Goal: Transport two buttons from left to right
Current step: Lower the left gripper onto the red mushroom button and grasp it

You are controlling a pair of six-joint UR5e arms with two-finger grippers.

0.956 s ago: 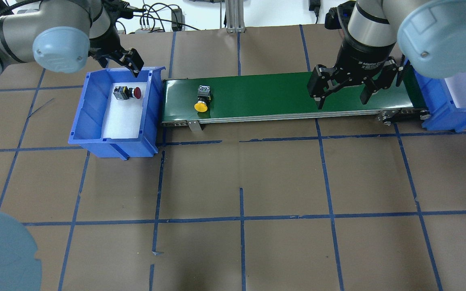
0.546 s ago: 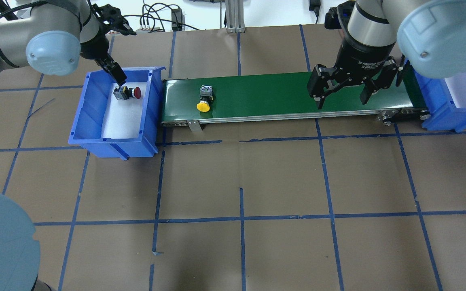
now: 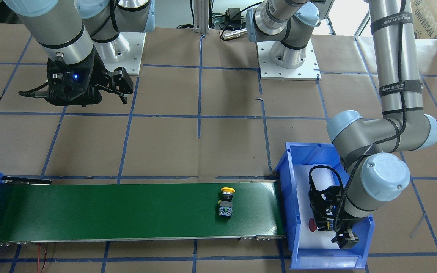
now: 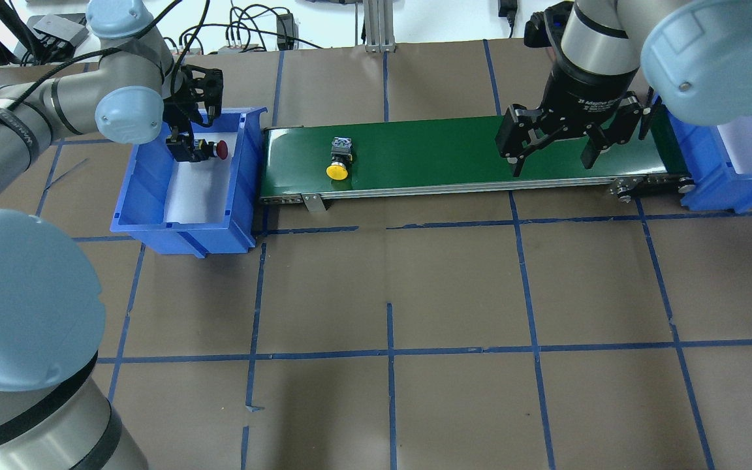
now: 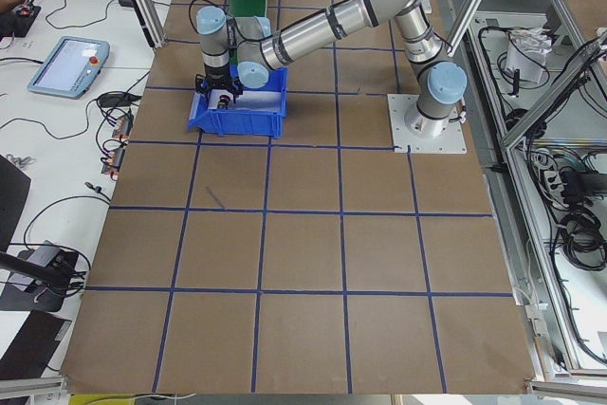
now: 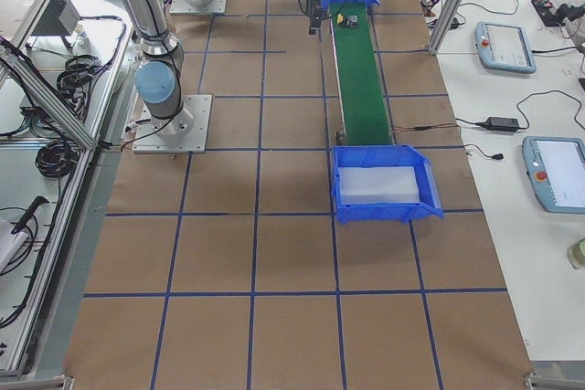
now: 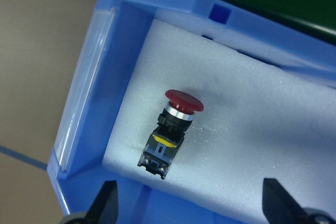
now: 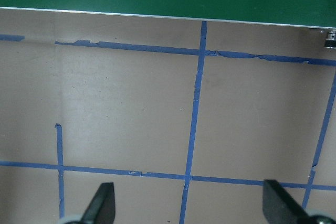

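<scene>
- Since the earlier pictures the yellow button (image 4: 339, 160) has ridden a little further right along the green belt (image 4: 428, 153). The left fingers (image 7: 107, 205) have come down from the far rim of the left bin (image 4: 144, 173) to hang inside it over the red button (image 7: 170, 129). The right fingers (image 4: 514, 153) have not shifted.
- The red button lies on its side on the white foam (image 7: 252, 129) at the far end of the left bin. Its cap points toward the belt and its contact base away from it, so the long axis runs roughly along the belt's line.
- In the left wrist view the button sits ahead of the two tips and between them, nearer the tip at the picture's left. Its axis runs away from the camera with a slight lean, so the fingers' closing line crosses the barrel rather than running along it.
- The left fingers are spread wide and carry nothing. They look not yet down around the barrel, so I judge the next move to be a further drop with a small sideways correction.
- In the overhead view they overlap the button's base, and whether they touch it cannot be told.
- The yellow button lies across the belt in its left third, with its cap toward the robot's side.
- It is well apart from the right fingers, which hang wide and empty high over the bare table, on the robot's side of the belt.
- The left arm is the nearer one for the red button.
</scene>
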